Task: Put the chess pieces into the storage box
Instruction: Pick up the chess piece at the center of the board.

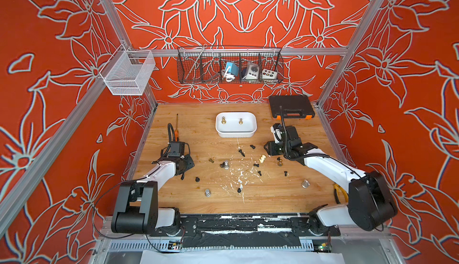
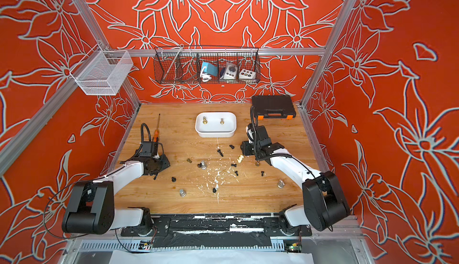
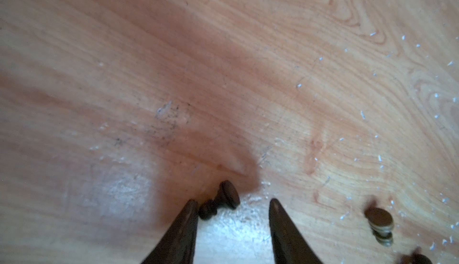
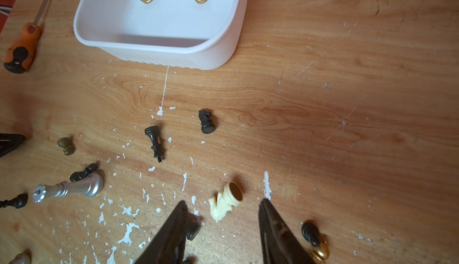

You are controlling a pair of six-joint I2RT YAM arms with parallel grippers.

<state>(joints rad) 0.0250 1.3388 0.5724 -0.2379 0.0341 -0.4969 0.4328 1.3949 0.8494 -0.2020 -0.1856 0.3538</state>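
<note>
The white storage box (image 1: pixel 236 132) stands at the back middle of the table, with two gold chess pieces (image 1: pixel 223 120) upright in it. Several chess pieces lie scattered in front of it: black ones (image 1: pixel 241 152), a silver one (image 1: pixel 225 164) and an olive one (image 1: pixel 211 161). My right gripper (image 4: pixel 223 202) is open low over the table. A cream knight (image 4: pixel 232 193) lies on its side between and just ahead of its fingertips. My left gripper (image 3: pixel 232 200) is open too. A small black pawn (image 3: pixel 228 194) sits against one fingertip (image 3: pixel 191 204), unpinched.
An orange-handled screwdriver (image 1: pixel 176 128) lies behind the left arm. A black case (image 1: pixel 290 106) sits at the back right, and yellow-handled pliers (image 1: pixel 339 193) are by the right arm's base. Wire baskets (image 1: pixel 229 66) hang on the rear rail. Silver pieces (image 1: pixel 207 192) (image 1: pixel 305 183) stand near the front.
</note>
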